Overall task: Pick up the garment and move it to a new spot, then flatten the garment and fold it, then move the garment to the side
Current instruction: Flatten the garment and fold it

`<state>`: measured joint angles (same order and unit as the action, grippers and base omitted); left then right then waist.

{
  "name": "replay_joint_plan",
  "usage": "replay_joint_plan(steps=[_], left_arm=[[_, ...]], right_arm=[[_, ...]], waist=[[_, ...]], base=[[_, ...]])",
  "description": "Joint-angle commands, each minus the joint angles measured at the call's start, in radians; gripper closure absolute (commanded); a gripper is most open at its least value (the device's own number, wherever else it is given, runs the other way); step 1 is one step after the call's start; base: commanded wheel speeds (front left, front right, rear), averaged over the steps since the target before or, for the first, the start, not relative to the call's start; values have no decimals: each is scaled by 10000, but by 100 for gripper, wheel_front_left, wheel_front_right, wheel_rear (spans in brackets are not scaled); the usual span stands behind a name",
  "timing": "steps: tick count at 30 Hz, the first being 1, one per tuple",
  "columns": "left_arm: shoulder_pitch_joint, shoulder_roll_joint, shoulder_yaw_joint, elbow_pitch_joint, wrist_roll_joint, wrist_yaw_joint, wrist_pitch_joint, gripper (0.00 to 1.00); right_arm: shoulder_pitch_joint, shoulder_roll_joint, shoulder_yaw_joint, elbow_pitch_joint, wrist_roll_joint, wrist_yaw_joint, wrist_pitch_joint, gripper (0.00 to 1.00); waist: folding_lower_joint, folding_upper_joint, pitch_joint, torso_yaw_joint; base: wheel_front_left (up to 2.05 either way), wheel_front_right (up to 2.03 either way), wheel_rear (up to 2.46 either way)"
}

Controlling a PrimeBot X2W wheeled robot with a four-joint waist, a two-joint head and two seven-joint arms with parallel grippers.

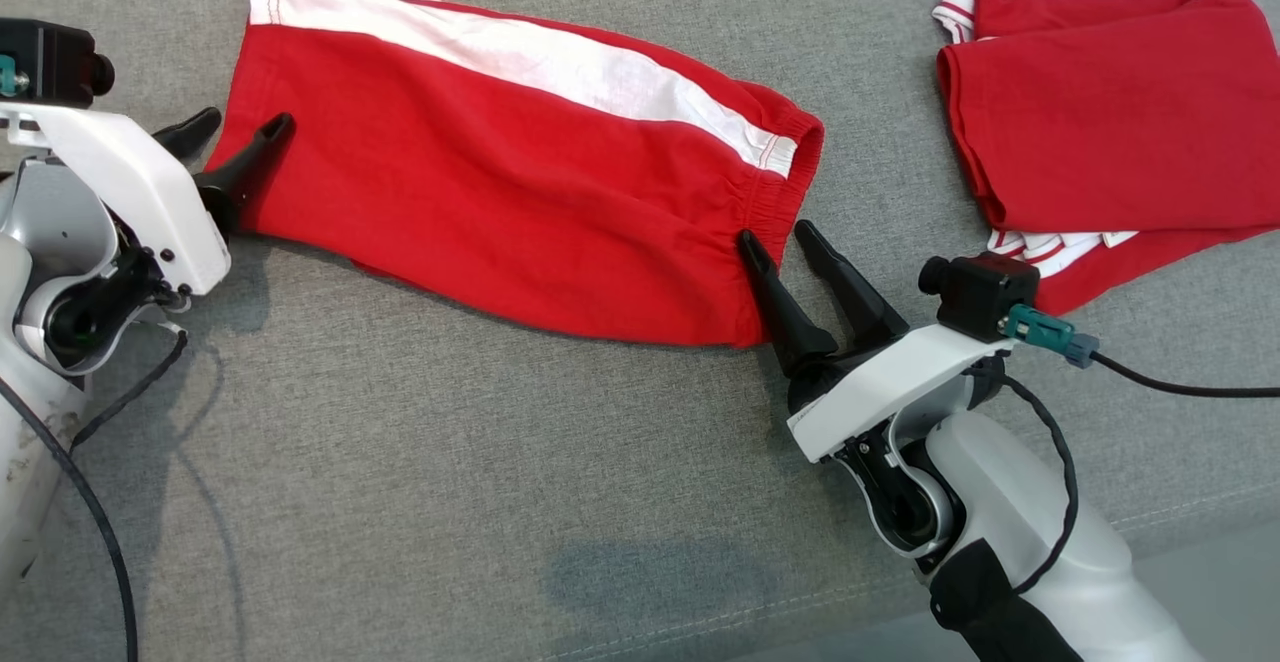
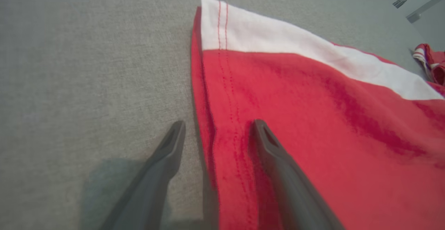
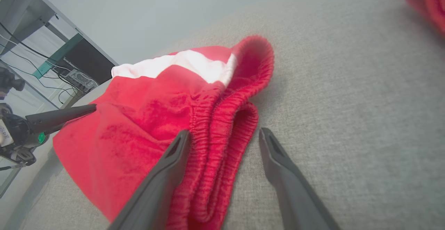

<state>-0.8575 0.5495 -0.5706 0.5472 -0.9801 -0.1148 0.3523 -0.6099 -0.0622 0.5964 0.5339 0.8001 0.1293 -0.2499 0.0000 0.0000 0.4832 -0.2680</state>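
Red shorts with a white side stripe lie folded lengthwise on the grey cloth surface, hem to the left, elastic waistband to the right. My left gripper is open and straddles the hem edge, one finger over the red cloth, the other over the bare surface. My right gripper is open too, astride the gathered waistband at the shorts' lower right corner. In the right wrist view the left gripper's fingers show at the far end of the shorts.
A second red garment with white striped trim lies folded at the upper right. The grey cloth surface is bare in front of the shorts. Its front edge runs along the lower right. A cable trails from the right wrist camera.
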Motion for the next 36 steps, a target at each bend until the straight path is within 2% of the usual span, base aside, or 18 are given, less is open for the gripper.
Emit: replay_joint_plan(steps=[1,5,6,7,8,9,10,16,21,27,30,36], left_arm=[[-432,407,283,-23,-137,-84,145,0],[-456,339,172,165,-643,-130,683,0],[-456,339,132,207,-760,-135,874,0],[-443,331,91,251,-899,-139,1108,0],[-421,273,139,261,-1172,-142,1320,25],[-431,234,225,231,-1377,-145,1376,75],[-458,269,204,221,-1391,-147,1435,100],[-329,219,573,-126,-1821,-152,993,100],[439,104,795,-1011,-1860,-102,45,100],[1986,-126,872,-2510,-1808,217,-1087,100],[2931,-262,781,-3254,-1641,530,-1648,100],[4349,-460,697,-4188,-1586,973,-2348,100]], right_arm=[[36,120,260,-109,251,14,-117,0],[-152,120,692,92,729,14,-117,0],[-206,120,809,142,861,14,-117,31],[-250,120,916,191,1031,14,-106,66],[-315,120,1005,259,1140,14,-99,100],[-394,120,1036,311,1203,14,-101,100],[-446,120,1073,384,1300,14,-102,100],[-729,96,738,912,1360,14,-108,100],[-496,-533,363,674,1417,14,239,100],[349,-1546,-263,-425,1494,14,979,100],[1071,-1943,-705,-1131,1354,14,1378,100],[2530,-2261,-1697,-2325,893,14,2280,100]], waist=[[0,0,13,-28],[0,0,17,-73],[0,0,15,-76],[0,0,10,-74],[0,0,10,-73],[0,0,10,-66],[0,0,13,-49],[0,0,-102,211],[0,0,-406,703],[0,0,-847,1391],[0,0,-1081,1694],[0,0,-1440,2091]], base=[[0,0,0],[0,0,0],[0,0,0],[0,0,0],[0,0,0],[0,0,0],[0,0,0],[0,0,0],[0,0,0],[0,0,0],[0,0,0],[0,0,0]])
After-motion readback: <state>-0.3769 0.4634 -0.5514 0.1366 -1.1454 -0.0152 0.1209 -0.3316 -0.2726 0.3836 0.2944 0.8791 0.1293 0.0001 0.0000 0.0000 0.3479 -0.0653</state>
